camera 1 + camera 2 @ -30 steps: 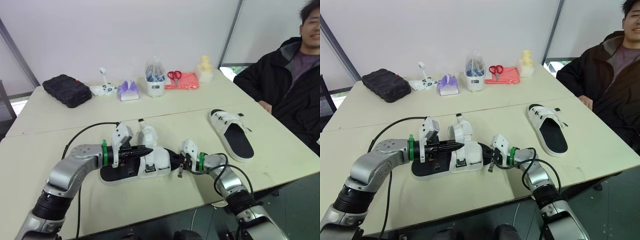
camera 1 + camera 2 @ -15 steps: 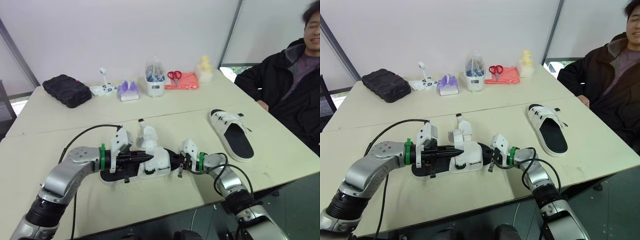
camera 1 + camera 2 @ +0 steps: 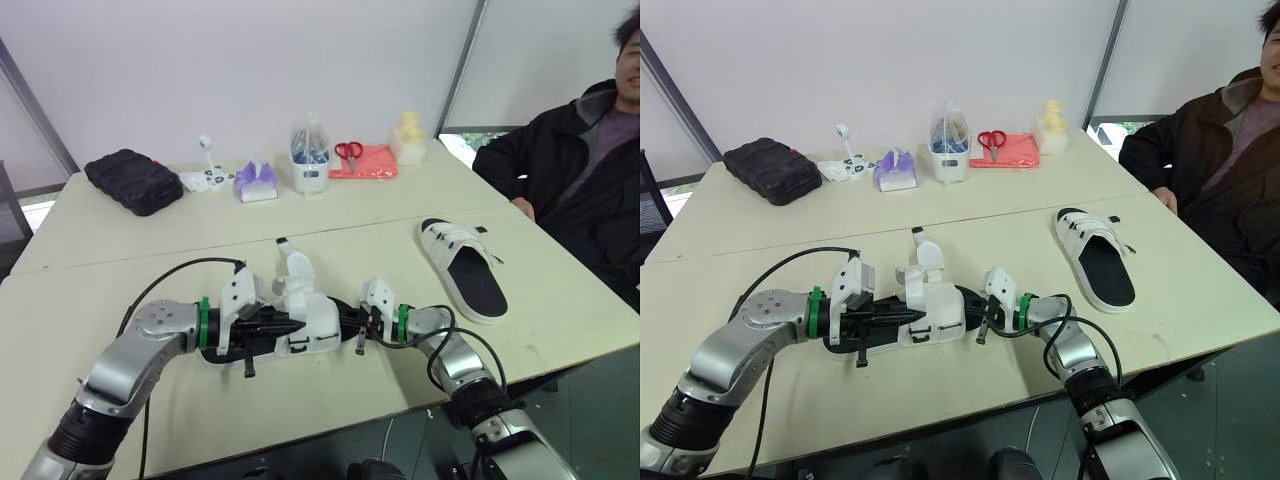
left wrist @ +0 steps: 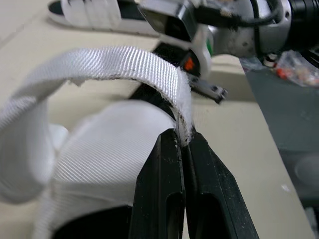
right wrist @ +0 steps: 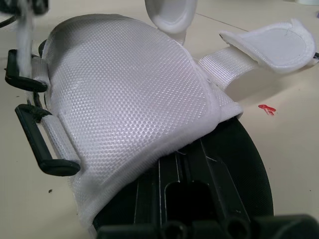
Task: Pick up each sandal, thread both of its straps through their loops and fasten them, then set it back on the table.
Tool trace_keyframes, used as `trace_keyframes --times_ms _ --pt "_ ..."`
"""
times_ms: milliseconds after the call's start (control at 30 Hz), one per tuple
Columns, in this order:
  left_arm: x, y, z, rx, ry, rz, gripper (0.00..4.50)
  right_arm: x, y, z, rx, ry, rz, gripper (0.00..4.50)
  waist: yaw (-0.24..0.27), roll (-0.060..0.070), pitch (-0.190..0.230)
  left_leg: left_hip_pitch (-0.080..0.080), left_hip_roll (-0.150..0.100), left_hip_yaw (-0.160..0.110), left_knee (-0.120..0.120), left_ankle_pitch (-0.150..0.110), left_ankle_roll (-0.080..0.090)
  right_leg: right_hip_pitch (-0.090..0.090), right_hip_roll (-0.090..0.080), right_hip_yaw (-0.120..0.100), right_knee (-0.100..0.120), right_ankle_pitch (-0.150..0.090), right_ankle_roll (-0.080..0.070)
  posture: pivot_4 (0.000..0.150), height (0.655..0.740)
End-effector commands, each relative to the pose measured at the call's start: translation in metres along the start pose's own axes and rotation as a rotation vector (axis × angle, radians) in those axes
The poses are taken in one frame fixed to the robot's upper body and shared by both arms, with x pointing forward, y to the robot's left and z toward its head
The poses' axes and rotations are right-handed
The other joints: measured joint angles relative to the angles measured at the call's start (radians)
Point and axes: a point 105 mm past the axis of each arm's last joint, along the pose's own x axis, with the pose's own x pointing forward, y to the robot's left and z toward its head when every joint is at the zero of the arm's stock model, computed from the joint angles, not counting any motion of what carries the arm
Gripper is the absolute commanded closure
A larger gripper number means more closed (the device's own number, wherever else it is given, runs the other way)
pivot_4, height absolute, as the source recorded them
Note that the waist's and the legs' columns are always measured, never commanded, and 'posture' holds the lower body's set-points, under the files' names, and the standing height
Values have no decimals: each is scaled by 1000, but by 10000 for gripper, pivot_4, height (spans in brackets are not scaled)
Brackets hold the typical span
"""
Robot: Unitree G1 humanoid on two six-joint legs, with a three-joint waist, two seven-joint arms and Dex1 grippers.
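A black-soled sandal (image 3: pixel 305 320) with white straps lies near the table's front edge, between my two grippers. My left gripper (image 3: pixel 290 324) reaches in from the left, low over it, and is shut on the edge of a white woven strap (image 4: pixel 114 62), which arches up from its fingertips (image 4: pixel 169 144). My right gripper (image 3: pixel 346 321) comes from the right and is shut over the end of the black sole (image 5: pixel 234 164). Two black loops (image 5: pixel 37 144) hang at the side of the wide upper (image 5: pixel 134 89). A second sandal (image 3: pixel 462 268) lies flat at the right.
A person in a dark jacket (image 3: pixel 580 170) sits at the table's right end. Along the back stand a black case (image 3: pixel 133 180), a purple tissue pack (image 3: pixel 256 183), a white container (image 3: pixel 310 160), scissors on a red cloth (image 3: pixel 352 155) and a yellow object (image 3: pixel 408 135).
My left gripper has come down and toward the near edge, drawing the strap with it. The right gripper and the sandal have stayed in place.
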Motion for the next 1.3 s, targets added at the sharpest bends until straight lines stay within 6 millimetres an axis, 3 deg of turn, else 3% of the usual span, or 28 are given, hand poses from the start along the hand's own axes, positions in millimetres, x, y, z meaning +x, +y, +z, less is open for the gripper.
trace_keyframes --times_ms 33,100,200,267,367,533,733,867,1300 --pt "-3 1 8 22 -21 18 41931 2 29 -48 117 170 89 45000 0 0 0 0 0 0 0 0 0 0 0 0 0 0 0 1500 7400" --pt "-4 2 8 -1 -25 23 36442 3 29 -48 119 170 87 45000 0 0 0 0 0 0 0 0 0 0 0 0 0 0 0 1500 7400" --pt "-6 2 10 -19 -34 33 22238 2 30 -49 120 169 86 45000 0 0 0 0 0 0 0 0 0 0 0 0 0 0 0 1500 7400" --pt "-20 4 10 -77 -38 120 12969 -2 35 -53 125 177 87 45000 -2 0 0 0 0 0 0 0 0 0 0 0 0 0 0 1500 7400" --pt "-38 -15 2 -215 -34 133 12969 -5 34 -53 142 177 78 45000 1 1 0 0 0 -1 0 -1 2 0 0 0 1 0 1 1500 7400" --pt "-43 -52 -22 -312 57 69 12969 -6 35 -54 146 188 104 45000 6 0 -3 1 0 -2 0 -3 0 1 -2 0 2 -4 -1 1500 7400" --pt "-31 -49 -42 -311 103 111 12969 -3 36 -54 146 197 122 45000 9 0 -9 3 -1 -2 0 -4 -1 3 -4 0 0 -6 -5 1500 7400" --pt "-11 -38 -48 -295 71 106 12969 -1 37 -53 141 199 140 45000 9 0 -10 3 0 -1 0 -5 -2 3 -2 0 0 -7 -5 1500 7400" --pt "22 -39 -45 -282 37 30 12969 -7 44 -56 158 210 135 45000 9 1 -12 3 0 -1 0 -5 -2 3 -2 0 1 -8 -4 1500 7400"
